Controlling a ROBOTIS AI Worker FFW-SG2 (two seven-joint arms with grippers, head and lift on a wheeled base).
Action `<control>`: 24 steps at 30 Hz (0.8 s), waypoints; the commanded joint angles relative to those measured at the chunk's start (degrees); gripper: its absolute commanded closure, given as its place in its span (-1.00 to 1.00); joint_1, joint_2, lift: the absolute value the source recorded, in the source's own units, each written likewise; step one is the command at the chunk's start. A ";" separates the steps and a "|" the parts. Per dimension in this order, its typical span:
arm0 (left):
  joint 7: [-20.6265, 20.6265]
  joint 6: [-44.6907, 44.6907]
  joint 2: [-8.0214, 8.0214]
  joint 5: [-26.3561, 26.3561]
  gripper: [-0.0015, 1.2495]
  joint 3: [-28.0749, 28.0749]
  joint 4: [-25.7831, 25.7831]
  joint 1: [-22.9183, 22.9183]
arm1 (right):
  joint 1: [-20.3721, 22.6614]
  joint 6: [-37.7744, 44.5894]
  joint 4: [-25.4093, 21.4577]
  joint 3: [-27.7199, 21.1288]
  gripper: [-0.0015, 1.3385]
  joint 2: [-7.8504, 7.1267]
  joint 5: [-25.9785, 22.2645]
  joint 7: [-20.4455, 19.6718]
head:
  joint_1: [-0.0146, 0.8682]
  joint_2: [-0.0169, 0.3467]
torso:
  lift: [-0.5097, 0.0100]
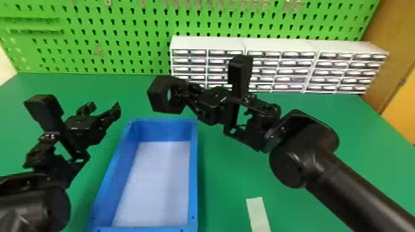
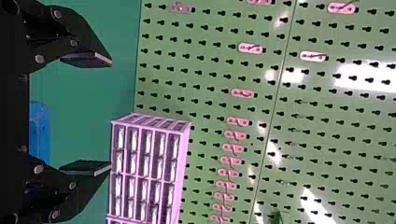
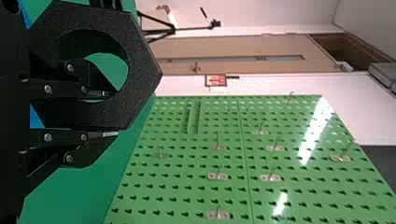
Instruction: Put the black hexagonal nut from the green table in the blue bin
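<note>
Nut in your right gripper, up near the blue bin's far end; release left to do.

Your right gripper (image 3: 108, 114) has its fingers parted only by the wall they pinch on the black hexagonal nut (image 1: 157, 97), one finger through the hole, the other outside. Nut hangs clear of the green table (image 1: 234, 172), at or just beyond the far rim of the blue bin (image 1: 194, 172); how high over that rim is hard to judge from here. Your left gripper (image 2: 110, 113) stands wide apart, holding nothing, off the bin's left side. By my read: pick done, most of the carry done. You have left to bring the nut back inside the walls, lower it, open up. Watch the far rim; the nut could catch there.
</note>
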 commanded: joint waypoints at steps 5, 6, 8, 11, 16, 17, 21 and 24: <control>0.00 0.05 0.00 0.00 -0.25 0.03 0.03 0.01 | -1.20 0.70 -0.01 4.01 0.50 -0.80 -2.08 0.46 | 0.60 -0.86 | 0.59; 0.00 0.05 0.00 0.00 -0.25 0.03 0.03 0.01 | -1.20 0.79 -0.01 4.28 0.50 -0.89 -2.17 0.46 | 0.60 -0.86 | 0.59; 0.00 -0.04 0.00 0.00 -0.25 0.03 0.03 0.01 | -1.38 0.96 -0.01 4.72 0.50 -0.98 -2.44 0.55 | 0.60 -0.86 | 0.59; 0.00 -0.04 0.00 0.00 -0.25 0.03 0.03 0.01 | -1.55 1.14 -0.01 5.24 0.50 -1.07 -2.61 0.55 | 0.60 -0.86 | 0.59; 0.00 -0.04 0.00 0.00 -0.25 0.03 0.03 0.01 | -1.64 1.67 -0.01 5.60 0.50 -1.07 -3.05 0.55 | 0.60 -0.86 | 0.59; 0.00 -0.04 0.00 0.00 -0.25 0.12 0.03 -0.08 | -1.64 1.67 -0.01 5.77 0.50 -1.07 -3.14 0.55 | 0.60 -0.86 | 0.59; 0.00 -0.04 0.00 0.00 -0.25 0.12 0.03 0.01 | -1.82 1.75 -0.01 6.03 0.50 -1.15 -3.31 0.55 | 0.60 -0.86 | 0.59; 0.00 0.05 0.00 0.00 -0.25 0.12 0.03 0.01 | -1.91 1.75 -0.01 6.47 0.50 -1.15 -3.58 0.55 | 0.60 -0.86 | 0.59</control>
